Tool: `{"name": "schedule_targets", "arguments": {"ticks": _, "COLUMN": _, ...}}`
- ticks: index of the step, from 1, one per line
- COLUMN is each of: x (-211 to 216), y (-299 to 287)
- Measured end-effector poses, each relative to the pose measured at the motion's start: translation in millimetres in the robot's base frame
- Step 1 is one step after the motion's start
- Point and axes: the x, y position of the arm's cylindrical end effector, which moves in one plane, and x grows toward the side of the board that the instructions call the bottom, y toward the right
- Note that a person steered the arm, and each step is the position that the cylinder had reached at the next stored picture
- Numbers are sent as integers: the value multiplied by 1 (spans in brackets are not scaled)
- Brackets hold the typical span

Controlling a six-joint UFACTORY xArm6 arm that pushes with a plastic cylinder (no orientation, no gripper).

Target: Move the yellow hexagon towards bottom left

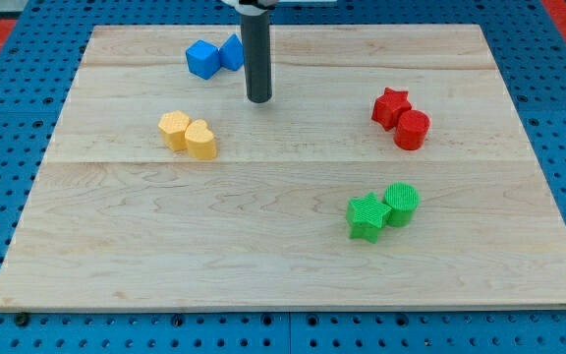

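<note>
The yellow hexagon (174, 129) lies on the wooden board (165, 246) left of centre. A second yellow block, heart-like (201, 140), touches its right side. My tip (258, 99) stands on the board up and to the right of both yellow blocks, well apart from them. It is just below and right of two blue blocks: a blue cube (202, 59) and another blue block (232, 52) whose shape I cannot make out.
A red star (391, 106) and a red cylinder (412, 129) touch at the view's right. A green star (367, 216) and a green cylinder (400, 204) touch at the lower right. Blue pegboard (8, 167) surrounds the board.
</note>
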Motion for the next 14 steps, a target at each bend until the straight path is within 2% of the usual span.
{"name": "schedule_targets", "arguments": {"ticks": 2, "x": 55, "y": -22}}
{"name": "schedule_targets", "arguments": {"ticks": 4, "x": 23, "y": -93}}
{"name": "schedule_targets", "arguments": {"ticks": 6, "x": 128, "y": -127}}
{"name": "schedule_targets", "arguments": {"ticks": 7, "x": 106, "y": -123}}
{"name": "schedule_targets", "arguments": {"ticks": 8, "x": 91, "y": -143}}
{"name": "schedule_targets", "arguments": {"ticks": 9, "x": 42, "y": -143}}
{"name": "schedule_targets", "arguments": {"ticks": 10, "x": 44, "y": -175}}
{"name": "schedule_targets", "arguments": {"ticks": 11, "x": 104, "y": -147}}
{"name": "schedule_targets", "arguments": {"ticks": 12, "x": 153, "y": -147}}
{"name": "schedule_targets", "arguments": {"ticks": 13, "x": 125, "y": -140}}
{"name": "schedule_targets", "arguments": {"ticks": 14, "x": 111, "y": -160}}
